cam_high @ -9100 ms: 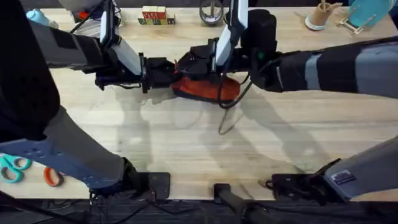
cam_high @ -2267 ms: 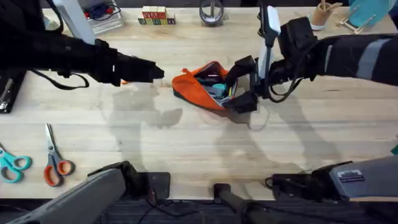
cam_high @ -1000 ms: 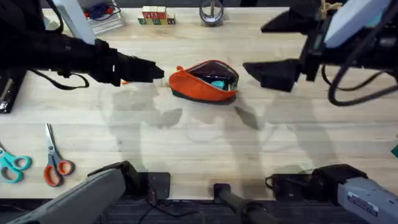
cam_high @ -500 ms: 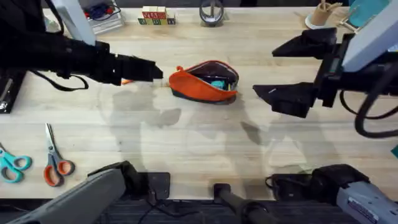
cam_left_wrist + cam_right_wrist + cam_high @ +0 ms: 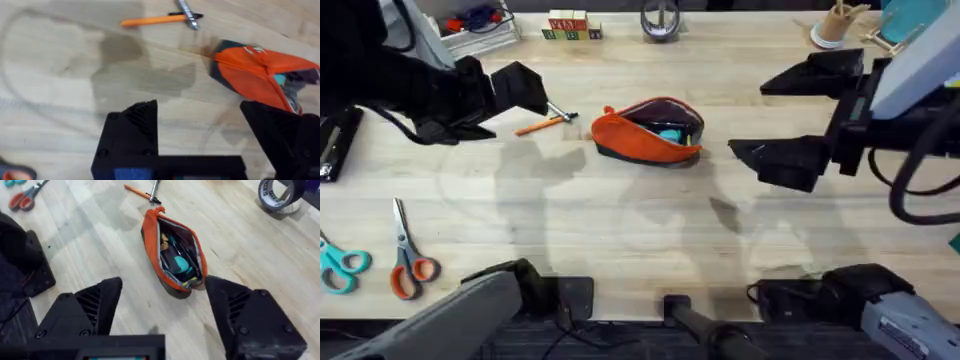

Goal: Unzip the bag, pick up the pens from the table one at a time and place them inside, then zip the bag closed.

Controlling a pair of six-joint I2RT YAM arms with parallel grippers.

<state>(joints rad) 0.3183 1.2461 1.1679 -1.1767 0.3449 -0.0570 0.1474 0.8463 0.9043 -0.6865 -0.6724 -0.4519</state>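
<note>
The orange bag (image 5: 638, 136) lies unzipped at the table's (image 5: 620, 220) middle back, grey lining and several items showing in its mouth (image 5: 176, 255). To its left lie two pens, an orange one (image 5: 538, 126) and a silvery one (image 5: 561, 113), touching at one end. They also show in the left wrist view, orange pen (image 5: 150, 20) and silvery pen (image 5: 187, 9). My left gripper (image 5: 532, 92) hovers open just left of the pens, holding nothing. My right gripper (image 5: 752, 120) hangs open and raised to the right of the bag (image 5: 150, 235).
Orange-handled scissors (image 5: 408, 262) and teal scissors (image 5: 340, 266) lie at the front left. A tape roll (image 5: 660, 18), letter blocks (image 5: 566, 26) and a cup (image 5: 834, 26) line the back edge. Bare wood spreads in front of the bag.
The right gripper let go of the opened bag and drew back to the right, rising. The left gripper just pulled back left, uncovering the two pens. The bag has not moved lately.
</note>
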